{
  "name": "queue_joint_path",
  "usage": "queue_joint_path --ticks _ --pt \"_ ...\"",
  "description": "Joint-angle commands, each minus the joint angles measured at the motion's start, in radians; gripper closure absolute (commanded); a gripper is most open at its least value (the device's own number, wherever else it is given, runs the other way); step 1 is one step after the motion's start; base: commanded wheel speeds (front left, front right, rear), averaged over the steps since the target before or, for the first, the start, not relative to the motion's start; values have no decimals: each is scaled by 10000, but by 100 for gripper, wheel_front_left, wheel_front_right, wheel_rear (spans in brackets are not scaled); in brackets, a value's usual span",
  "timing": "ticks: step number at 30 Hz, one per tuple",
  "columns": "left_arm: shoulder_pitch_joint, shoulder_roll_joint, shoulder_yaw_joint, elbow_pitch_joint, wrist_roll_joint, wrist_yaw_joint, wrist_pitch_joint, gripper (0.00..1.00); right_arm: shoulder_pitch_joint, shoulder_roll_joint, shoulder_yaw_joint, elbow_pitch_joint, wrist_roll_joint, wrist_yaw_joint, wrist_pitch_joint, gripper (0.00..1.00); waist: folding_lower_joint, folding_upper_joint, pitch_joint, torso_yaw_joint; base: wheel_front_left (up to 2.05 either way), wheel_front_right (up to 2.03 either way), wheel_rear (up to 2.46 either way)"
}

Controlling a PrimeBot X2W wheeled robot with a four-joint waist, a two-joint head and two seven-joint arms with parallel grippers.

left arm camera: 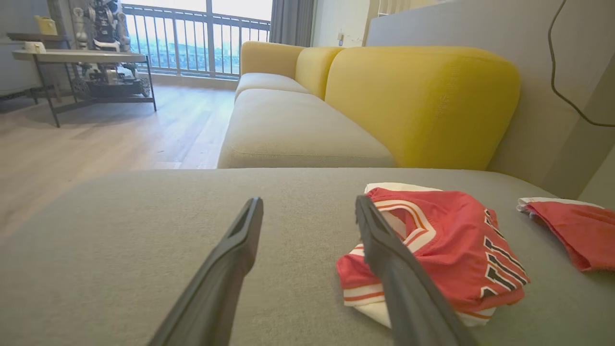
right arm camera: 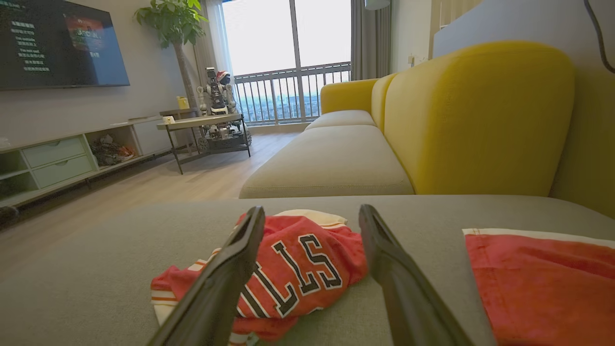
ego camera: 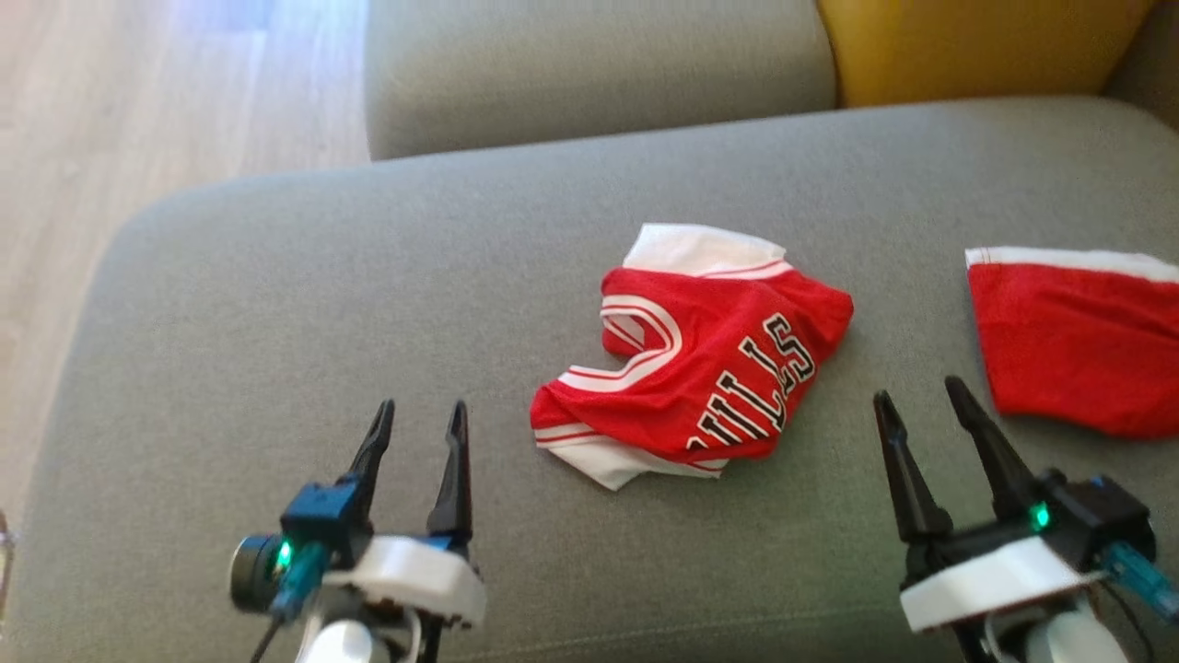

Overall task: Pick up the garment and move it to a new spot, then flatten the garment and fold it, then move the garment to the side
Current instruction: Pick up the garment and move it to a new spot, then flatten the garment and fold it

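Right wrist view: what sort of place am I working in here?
Most likely a home living room: a sofa with yellow backs, a TV on the wall above a low cabinet, and a balcony window.

The red garment (ego camera: 700, 359) carries block lettering (ego camera: 757, 385) in black with a white outline across its front. In the head view the letters read "ULLS", and the start of the word is lost in a fold near the lower edge. In the right wrist view the same garment (right arm camera: 307, 269) shows "LLS", with the earlier letters hidden. In the left wrist view the lettering (left arm camera: 502, 262) is seen at a steep slant and cannot be read. The television screen (right arm camera: 57, 43) shows several lines of pale text and a reddish title, all too small to read.
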Motion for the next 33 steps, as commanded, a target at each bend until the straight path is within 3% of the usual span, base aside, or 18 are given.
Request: queue_joint_path --ticks 1,13,33 --pt "-129 115 504 -564 322 93 -100 0 -22 -14 76 -418 76 -4 -93 0 1 0 -200 98 0 0 0" --pt "1904 -136 1562 -2162 1121 669 -100 0 1142 -14 -97 -982 -199 -4 -93 0 1 0 -665 -103 0 0 0" --pt "2192 -221 1457 -2209 1413 336 -101 0 1238 -14 28 -931 -270 -4 -93 0 1 0 -565 105 0 0 0"
